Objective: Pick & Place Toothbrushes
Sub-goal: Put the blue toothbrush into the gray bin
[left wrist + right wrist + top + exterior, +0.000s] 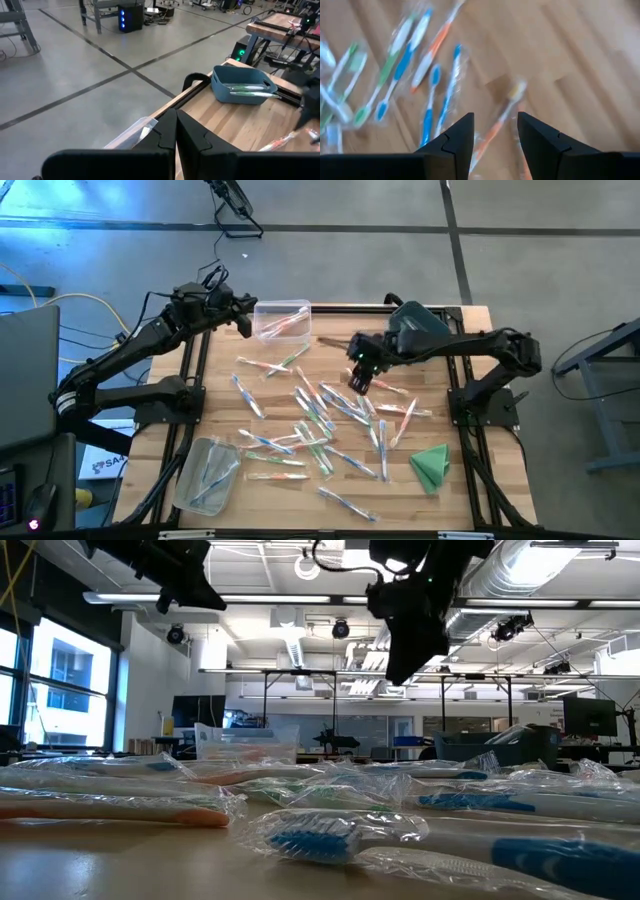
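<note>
Your right gripper [495,135] hangs above the scattered toothbrushes [320,415], jaws parted with a gap between the tips and nothing in them. Directly beneath the gap lies an orange brush [500,117] in its wrapper, running up and away from the tips, with two blue ones just beside it. Pick that orange one: drop straight down, keep the fingers across its handle rather than along it, and close on the stiff middle, not the loose wrapper. The blue neighbours lie near, so a wide approach would likely snag them. Your left gripper [175,137] waits closed and empty over the clear bin [282,318].
</note>
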{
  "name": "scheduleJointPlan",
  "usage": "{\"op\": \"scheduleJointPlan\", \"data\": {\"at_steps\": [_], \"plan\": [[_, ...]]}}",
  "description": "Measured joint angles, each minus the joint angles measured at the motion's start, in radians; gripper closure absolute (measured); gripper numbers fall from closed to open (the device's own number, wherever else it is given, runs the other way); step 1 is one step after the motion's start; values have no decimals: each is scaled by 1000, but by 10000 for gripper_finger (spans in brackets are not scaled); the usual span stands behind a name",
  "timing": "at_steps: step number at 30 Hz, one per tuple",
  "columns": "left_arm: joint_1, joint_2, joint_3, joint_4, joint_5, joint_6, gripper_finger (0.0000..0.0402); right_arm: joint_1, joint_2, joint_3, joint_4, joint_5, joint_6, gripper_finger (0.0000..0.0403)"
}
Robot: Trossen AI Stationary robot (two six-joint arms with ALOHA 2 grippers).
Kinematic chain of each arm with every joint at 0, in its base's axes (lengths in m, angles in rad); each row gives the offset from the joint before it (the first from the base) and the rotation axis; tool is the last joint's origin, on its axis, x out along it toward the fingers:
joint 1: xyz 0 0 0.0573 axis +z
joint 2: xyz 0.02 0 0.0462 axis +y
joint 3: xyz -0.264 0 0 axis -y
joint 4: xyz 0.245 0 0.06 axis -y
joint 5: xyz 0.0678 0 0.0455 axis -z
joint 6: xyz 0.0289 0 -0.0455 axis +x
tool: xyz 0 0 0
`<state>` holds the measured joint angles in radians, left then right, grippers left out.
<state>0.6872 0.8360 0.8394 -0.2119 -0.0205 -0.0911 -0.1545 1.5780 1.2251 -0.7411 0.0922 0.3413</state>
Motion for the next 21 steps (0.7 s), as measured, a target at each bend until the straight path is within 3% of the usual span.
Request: {"op": "scheduleJointPlan", "data": {"at_steps": [13,21], "plan": [[0,0,0,0,1,18,401,97,247,0,74,-121,-34,259],[0,0,0,0,4,17,401,126,332,0,100,-133,-49,259]]}}
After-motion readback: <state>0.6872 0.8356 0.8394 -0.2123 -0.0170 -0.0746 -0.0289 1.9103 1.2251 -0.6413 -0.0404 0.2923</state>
